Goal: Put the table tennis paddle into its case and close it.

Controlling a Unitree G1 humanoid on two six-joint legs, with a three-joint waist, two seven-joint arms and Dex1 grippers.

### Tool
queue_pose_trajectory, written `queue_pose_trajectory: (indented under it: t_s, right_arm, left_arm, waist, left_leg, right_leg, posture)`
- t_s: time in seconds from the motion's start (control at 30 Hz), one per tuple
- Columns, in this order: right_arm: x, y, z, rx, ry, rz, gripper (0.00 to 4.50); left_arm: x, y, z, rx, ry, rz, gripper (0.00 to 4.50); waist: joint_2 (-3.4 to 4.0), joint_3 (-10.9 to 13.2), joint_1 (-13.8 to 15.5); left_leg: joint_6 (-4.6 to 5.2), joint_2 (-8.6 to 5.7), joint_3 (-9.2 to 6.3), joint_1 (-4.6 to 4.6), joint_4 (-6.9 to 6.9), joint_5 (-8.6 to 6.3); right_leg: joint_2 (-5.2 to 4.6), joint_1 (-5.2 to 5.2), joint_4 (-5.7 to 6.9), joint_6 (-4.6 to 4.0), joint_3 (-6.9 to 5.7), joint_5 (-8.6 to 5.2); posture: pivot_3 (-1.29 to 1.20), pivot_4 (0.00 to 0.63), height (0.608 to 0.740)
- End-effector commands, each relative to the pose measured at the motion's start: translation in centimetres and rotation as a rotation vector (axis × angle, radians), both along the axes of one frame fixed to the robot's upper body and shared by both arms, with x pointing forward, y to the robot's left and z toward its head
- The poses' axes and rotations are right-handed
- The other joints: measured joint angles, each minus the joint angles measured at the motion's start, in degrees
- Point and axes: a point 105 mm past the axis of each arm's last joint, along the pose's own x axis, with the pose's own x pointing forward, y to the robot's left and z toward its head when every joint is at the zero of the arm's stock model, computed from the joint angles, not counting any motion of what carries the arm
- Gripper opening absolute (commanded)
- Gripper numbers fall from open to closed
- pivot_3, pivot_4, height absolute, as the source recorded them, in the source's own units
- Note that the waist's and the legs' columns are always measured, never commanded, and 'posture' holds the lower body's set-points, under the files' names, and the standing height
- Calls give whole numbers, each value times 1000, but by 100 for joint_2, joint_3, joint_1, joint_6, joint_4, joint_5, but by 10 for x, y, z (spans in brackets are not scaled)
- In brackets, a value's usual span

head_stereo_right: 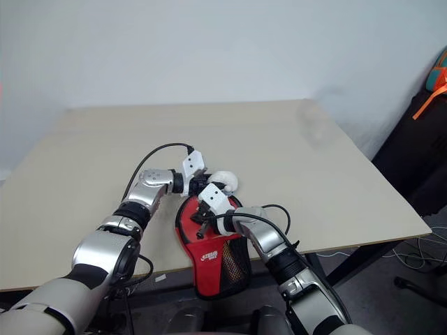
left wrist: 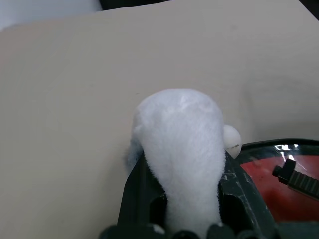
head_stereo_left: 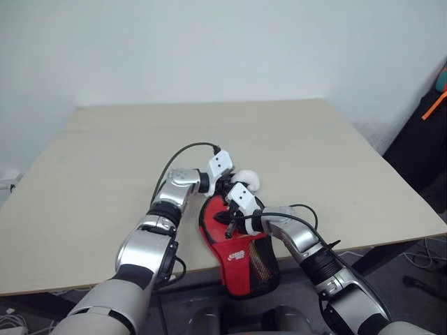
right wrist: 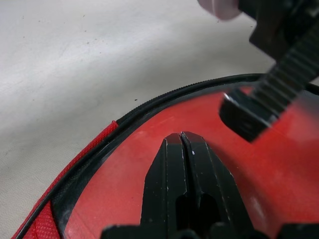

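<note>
The case (head_stereo_left: 241,259) is being seen lying at the near edge of the beige table (head_stereo_left: 105,174), its red side with black mesh and a white logo, too small to be read, overhanging that edge. Its black zip rim is standing open, and the red rubber face of the table tennis paddle (right wrist: 199,209) is being shown inside. The right gripper (right wrist: 182,137) is being held fully closed over that face, gripping nothing. A white fluffy thing (left wrist: 182,144) is being clamped between the left gripper's (left wrist: 182,199) fingers, just beyond the case. Wide bare tabletop is lying all around.
</note>
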Motion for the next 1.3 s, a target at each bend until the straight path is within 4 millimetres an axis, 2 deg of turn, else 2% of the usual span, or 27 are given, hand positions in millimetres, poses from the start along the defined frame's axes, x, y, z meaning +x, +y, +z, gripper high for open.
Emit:
queue_pose_trajectory:
  t_s: [0.03, 0.07, 0.17, 0.43, 0.47, 0.63, 0.93, 1.07, 1.17, 1.3]
  right_arm:
    - [-3, -9, -21, -70, 62, -17, 0]
    - [-3, -9, -21, -71, 62, -17, 0]
    - [-3, -9, -21, -71, 63, -17, 0]
    - [-3, -9, -21, -72, 63, -15, 0]
    - [-3, -9, -22, -72, 63, -15, 0]
    - [-3, -7, -21, -73, 61, -8, 0]
    - [-2, -7, -20, -74, 56, 3, 0]
    - [-2, -18, -12, -69, 47, 7, 0]
    - [-3, -30, -2, -61, 37, 6, 0]
    - [-6, -47, 19, -33, 27, 6, 875]
  left_arm:
    - [-2, -4, 6, 12, -34, -49, 593]
    - [-2, -3, 6, 14, -32, -48, 593]
    - [-2, 0, 9, 17, -30, -59, 1405]
    - [-6, 10, 31, -10, -13, -132, 4309]
    - [-7, 13, 32, -5, -8, -140, 4480]
    - [-10, 28, 46, 10, -20, -153, 4480]
    - [-21, 69, 57, 108, -83, -120, 4480]
    - [-30, 89, 71, 67, -98, -56, 4480]
    - [-39, 95, 72, 44, -110, -18, 4480]
    - [-58, 94, 66, -18, -65, 15, 4500]
  waist:
    - [0, 0, 0]
    - [0, 0, 0]
    - [0, 0, -4]
    - [1, 1, -5]
    - [1, 1, -8]
    - [3, 2, -12]
    - [11, 6, -37]
    - [18, 11, -35]
    - [28, 17, -34]
    - [33, 21, -28]
  left_leg:
    - [0, 0, 0, 0, 0, 0]
    - [1, 0, 0, 0, 0, 1]
    - [2, 0, 0, 0, 1, 0]
    - [5, 1, 0, 0, 1, -3]
    - [5, 2, 1, 0, 1, -3]
    - [1, 3, 1, 0, 1, 0]
    - [-11, 9, 4, 1, 0, 5]
    - [-14, 9, 5, 0, 0, 4]
    - [-11, 9, 7, 0, -1, 1]
    - [-10, 6, 9, 0, -1, -2]
  right_leg:
    - [0, 0, 0, 0, 0, 0]
    - [0, 1, 0, 0, 0, 0]
    - [0, 0, -1, 0, 0, 0]
    - [0, 0, -2, 0, 0, 0]
    - [0, 0, -2, 0, 0, 0]
    - [2, 0, -2, 0, 0, 0]
    - [6, -2, -2, 0, 3, -1]
    - [4, -2, -3, 0, 4, -1]
    - [3, -4, -7, 0, 12, -1]
    - [-1, -3, -11, 0, 14, -2]
  posture:
    - [0, 0, 706]
    - [0, 0, 706]
    - [0, 0, 706]
    - [0, 0, 706]
    - [0, 0, 706]
    - [0, 0, 706]
    - [0, 0, 706]
    - [0, 0, 706]
    - [0, 0, 706]
    - [0, 0, 706]
